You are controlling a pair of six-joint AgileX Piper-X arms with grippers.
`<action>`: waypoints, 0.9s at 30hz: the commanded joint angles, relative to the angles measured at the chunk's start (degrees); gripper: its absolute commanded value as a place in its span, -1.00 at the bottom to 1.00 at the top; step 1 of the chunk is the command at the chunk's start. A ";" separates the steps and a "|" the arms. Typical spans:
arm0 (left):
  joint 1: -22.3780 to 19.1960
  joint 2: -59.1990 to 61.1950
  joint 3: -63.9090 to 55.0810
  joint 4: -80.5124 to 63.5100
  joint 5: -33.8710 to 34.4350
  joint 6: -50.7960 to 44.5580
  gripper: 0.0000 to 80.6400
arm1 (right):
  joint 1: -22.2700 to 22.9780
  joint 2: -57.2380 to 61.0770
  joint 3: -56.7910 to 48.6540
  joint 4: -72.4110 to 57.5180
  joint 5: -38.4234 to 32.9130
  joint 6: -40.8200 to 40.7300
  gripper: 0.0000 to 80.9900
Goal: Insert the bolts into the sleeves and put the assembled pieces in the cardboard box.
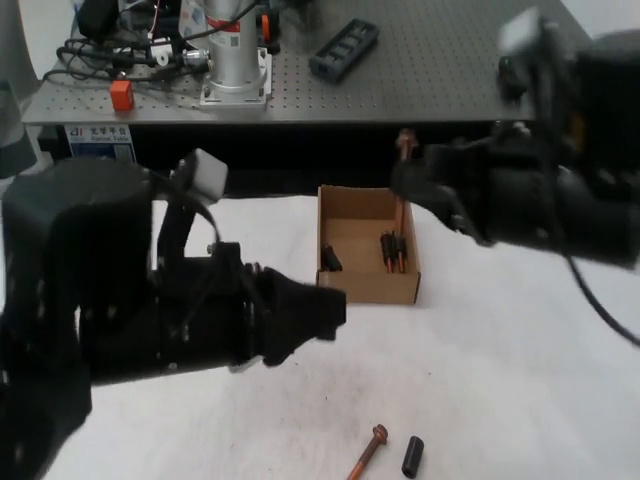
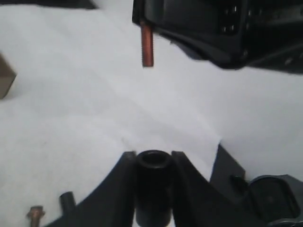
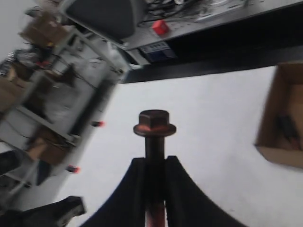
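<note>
Our left gripper (image 2: pixel 153 157) is clamped on a black sleeve (image 2: pixel 154 194), which it holds upright with the open bore facing up, ready to take a bolt. Our right gripper (image 3: pixel 154 161) pinches a coppery bolt (image 3: pixel 154 126) by its shank. The threaded end hangs above the sleeve but off to one side, not touching it. Beyond, the cardboard box (image 1: pixel 368 285) holds finished pieces (image 1: pixel 393 250). A spare bolt (image 1: pixel 367 452) and spare sleeve (image 1: pixel 413 456) lie on the white cloth (image 1: pixel 500 380).
</note>
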 commanded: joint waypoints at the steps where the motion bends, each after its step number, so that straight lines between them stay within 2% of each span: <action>1: -0.02 -0.56 3.77 -19.33 9.38 -8.21 -0.99 | 0.00 -0.23 -0.29 -1.00 -0.79 0.43 -0.81; 5: -0.02 -0.56 3.77 -19.73 13.39 -8.21 -0.99 | 0.48 -0.99 3.50 -11.32 -6.58 8.02 -0.81; 10: -0.02 -0.56 3.77 -19.73 20.23 -8.10 -0.99 | 2.29 0.65 4.18 -14.96 -8.69 9.07 -0.81; 14: -0.02 -0.56 3.77 -19.73 20.50 -7.76 -0.99 | 4.43 2.35 4.18 -18.20 -13.47 12.69 -0.81; 19: -0.02 -0.56 3.77 -19.73 20.39 -7.69 -0.99 | 6.69 3.00 4.18 -17.73 -13.51 12.69 -0.81; 27: -0.02 -0.56 3.77 -19.73 19.57 -7.69 -0.99 | 6.86 2.98 4.18 -15.73 -14.30 11.65 -0.81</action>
